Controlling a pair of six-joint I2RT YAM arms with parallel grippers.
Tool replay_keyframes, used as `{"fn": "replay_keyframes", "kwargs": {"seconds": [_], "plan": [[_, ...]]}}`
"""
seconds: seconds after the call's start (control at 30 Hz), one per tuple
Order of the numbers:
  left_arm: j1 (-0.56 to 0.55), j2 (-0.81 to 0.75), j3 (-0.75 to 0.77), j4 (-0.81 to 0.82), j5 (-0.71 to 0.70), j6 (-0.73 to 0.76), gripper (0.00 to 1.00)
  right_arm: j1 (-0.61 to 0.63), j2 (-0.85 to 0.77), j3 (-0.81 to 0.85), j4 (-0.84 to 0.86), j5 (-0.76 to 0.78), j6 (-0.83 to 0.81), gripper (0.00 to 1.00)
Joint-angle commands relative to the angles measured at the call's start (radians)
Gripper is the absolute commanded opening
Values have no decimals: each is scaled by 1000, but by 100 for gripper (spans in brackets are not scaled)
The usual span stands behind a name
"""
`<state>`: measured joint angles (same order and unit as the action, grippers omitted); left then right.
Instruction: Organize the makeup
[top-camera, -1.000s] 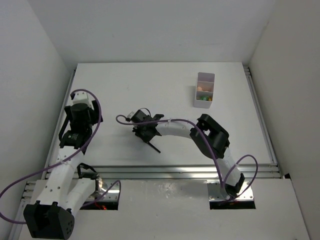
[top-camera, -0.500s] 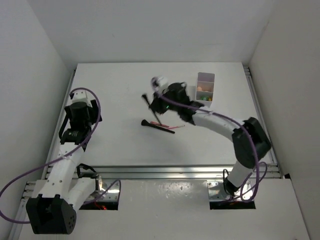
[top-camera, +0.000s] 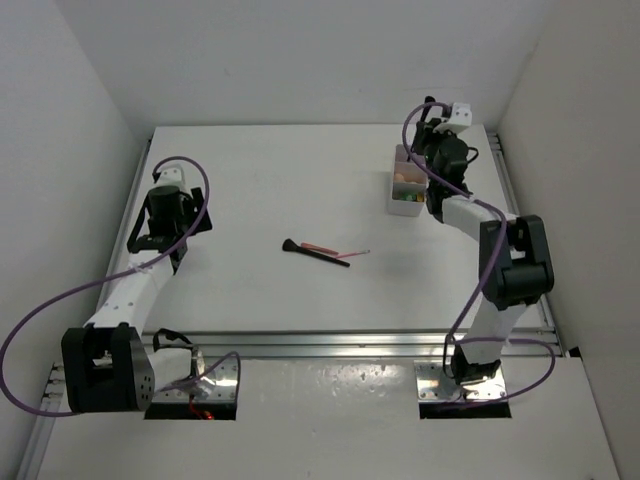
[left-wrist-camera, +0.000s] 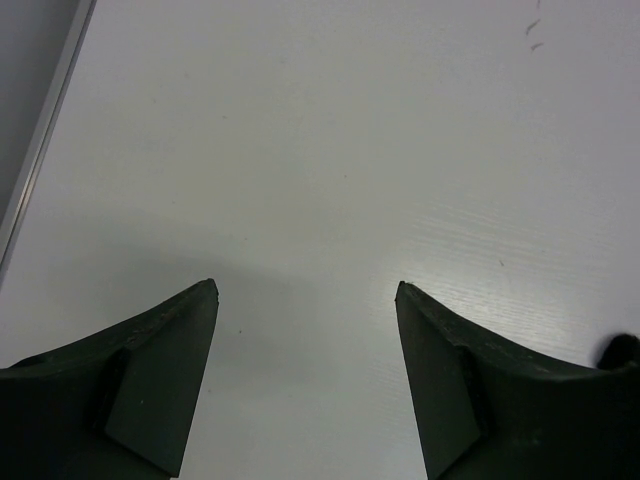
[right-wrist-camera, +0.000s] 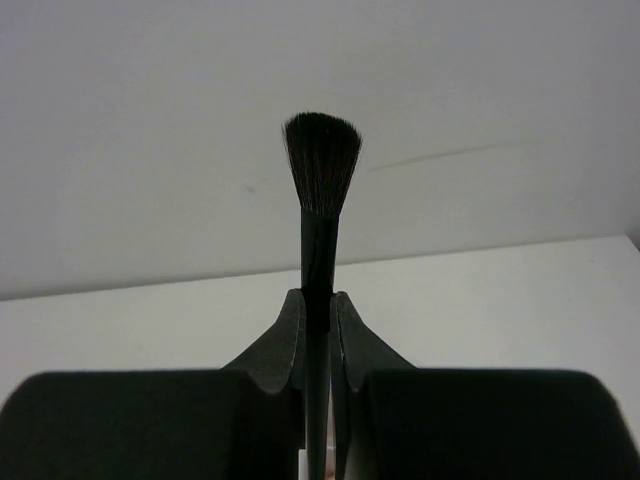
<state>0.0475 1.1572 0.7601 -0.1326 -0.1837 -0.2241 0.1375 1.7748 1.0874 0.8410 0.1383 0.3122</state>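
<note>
Through the left wrist camera, my left gripper (left-wrist-camera: 305, 290) hangs with its two dark fingers spread wide and holds nothing. Beneath it is the flat white table (left-wrist-camera: 330, 130), with a strip of grey metal rail (left-wrist-camera: 45, 150) along the left edge. Through the right wrist camera, my right gripper (right-wrist-camera: 318, 300) is clamped tight on a slim black-handled makeup brush (right-wrist-camera: 320, 165). Its handle runs straight up between my fingertips, and the dark, flared bristles stand clear above them against the pale wall (right-wrist-camera: 500, 80). From the overhead camera, my right arm is stretched to the far right corner of the table, its wrist just beside the translucent white three-compartment plastic box (top-camera: 394, 195). Peach pieces show in the middle compartment and green ones in the compartment nearest my bases, and from here I cannot make out the held brush. Near the middle of the table lie a second black-handled brush (top-camera: 300, 249) and a thin pink pencil (top-camera: 358, 253), touching each other and well apart from the box. My left arm sits near the left edge, well apart from both.
</note>
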Motion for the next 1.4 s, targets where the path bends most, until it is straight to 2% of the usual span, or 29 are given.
{"fn": "replay_keyframes", "kwargs": {"seconds": [0.0,0.27,0.37,0.6,1.0,1.27,1.37], "plan": [[14,13,39,62,23,9,77,-24,110,29,211,104,-18,0],[32,53,73,25,13,8,77,-30,235,57,366,176,-18,0],[43,64,94,4,13,8,77,-35,264,78,389,181,-7,0],[74,75,113,-5,13,17,77,-9,195,91,417,149,-24,0],[94,114,151,-36,13,35,77,-15,417,147,483,214,-65,0],[94,159,183,-36,24,54,77,-4,405,72,524,161,-39,0],[94,168,193,-36,42,54,77,-4,350,2,537,123,-30,12]]}}
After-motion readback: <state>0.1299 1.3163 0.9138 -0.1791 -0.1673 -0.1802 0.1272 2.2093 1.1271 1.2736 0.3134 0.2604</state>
